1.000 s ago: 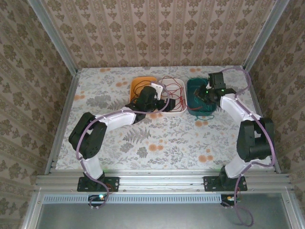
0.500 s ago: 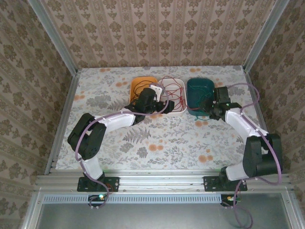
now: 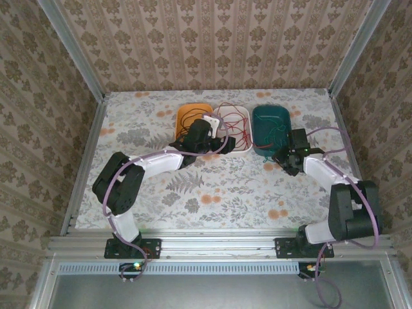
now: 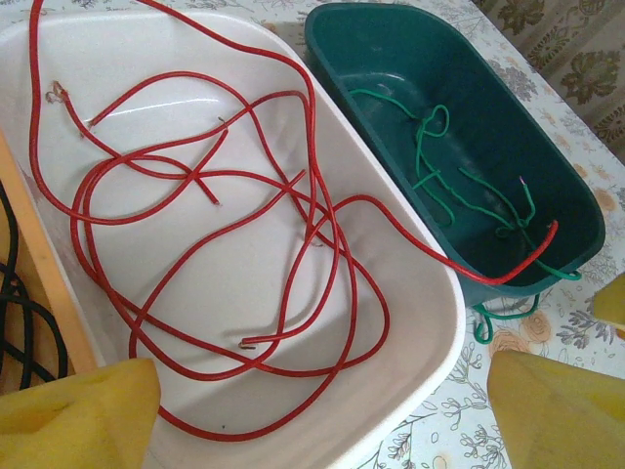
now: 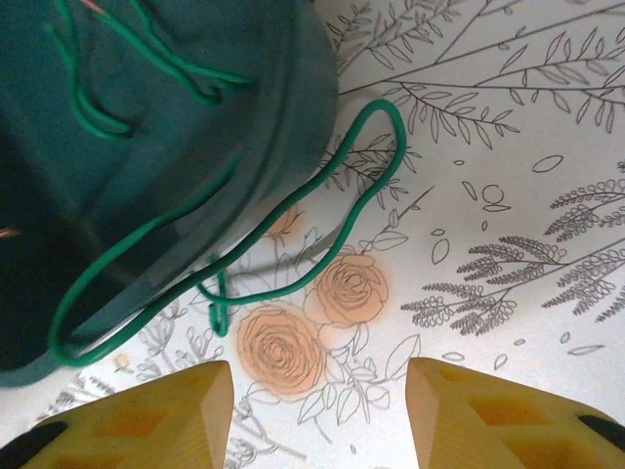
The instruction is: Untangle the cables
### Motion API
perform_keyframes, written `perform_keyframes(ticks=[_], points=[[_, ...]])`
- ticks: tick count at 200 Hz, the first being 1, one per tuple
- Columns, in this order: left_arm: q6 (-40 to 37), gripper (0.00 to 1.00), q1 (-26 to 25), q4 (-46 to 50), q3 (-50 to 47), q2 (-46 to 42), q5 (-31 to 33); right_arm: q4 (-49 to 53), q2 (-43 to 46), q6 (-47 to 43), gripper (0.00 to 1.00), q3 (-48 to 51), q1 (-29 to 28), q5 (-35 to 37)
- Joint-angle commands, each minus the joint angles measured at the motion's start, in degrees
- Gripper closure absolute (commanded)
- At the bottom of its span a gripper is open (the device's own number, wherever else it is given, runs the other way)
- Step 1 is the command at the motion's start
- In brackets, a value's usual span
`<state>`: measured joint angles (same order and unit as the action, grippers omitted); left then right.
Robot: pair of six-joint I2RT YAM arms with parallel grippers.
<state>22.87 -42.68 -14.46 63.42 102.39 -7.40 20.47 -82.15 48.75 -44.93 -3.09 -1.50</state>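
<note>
A long red cable (image 4: 195, 244) lies in loose loops in the white tray (image 4: 430, 322), and one end of it reaches over into the green tray (image 4: 391, 49). A green cable (image 4: 439, 166) lies in that green tray. A loop of the green cable (image 5: 332, 234) hangs over the tray's near wall onto the table. A black cable (image 4: 15, 313) sits in the orange tray (image 4: 39, 264). My left gripper (image 4: 322, 430) hovers open over the white tray's near end. My right gripper (image 5: 317, 410) is open above the tablecloth, just short of the green loop, with nothing between its pads.
The three trays stand side by side at the back middle of the table: orange tray (image 3: 190, 112), white tray (image 3: 239, 149), green tray (image 3: 270, 116). Patterned walls and metal rails enclose the table. Flowered tablecloth (image 3: 212, 193) stretches in front of the trays.
My right gripper has drawn back from over the green tray to the table just in front of it, and its jaws have opened wider. The left arm has barely moved.
</note>
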Motion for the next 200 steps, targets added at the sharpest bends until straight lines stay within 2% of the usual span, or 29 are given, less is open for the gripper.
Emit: perform_keyframes(ticks=[1,86,129,148,200], points=[[-0.7,0.12,-0.1,1.0,1.4,-0.6,1.0,-2.0,-2.9,2.5,0.48,-1.5,0.5,0.5],[-1.6,0.12,0.0,1.9,1.3,-1.6,1.3,-0.1,-14.4,-0.9,0.46,-10.6,1.4,2.9],[-1.8,0.12,0.1,1.8,1.3,-2.0,1.5,0.1,-16.8,-1.2,0.46,-10.5,1.4,4.6],[-1.9,0.11,0.1,1.7,1.4,-2.1,1.5,-0.1,-15.5,-1.2,0.46,-9.7,1.4,4.1],[-1.5,0.11,0.1,1.1,1.7,-0.8,0.2,-1.4,-3.9,-2.2,0.46,-3.8,1.5,0.8]])
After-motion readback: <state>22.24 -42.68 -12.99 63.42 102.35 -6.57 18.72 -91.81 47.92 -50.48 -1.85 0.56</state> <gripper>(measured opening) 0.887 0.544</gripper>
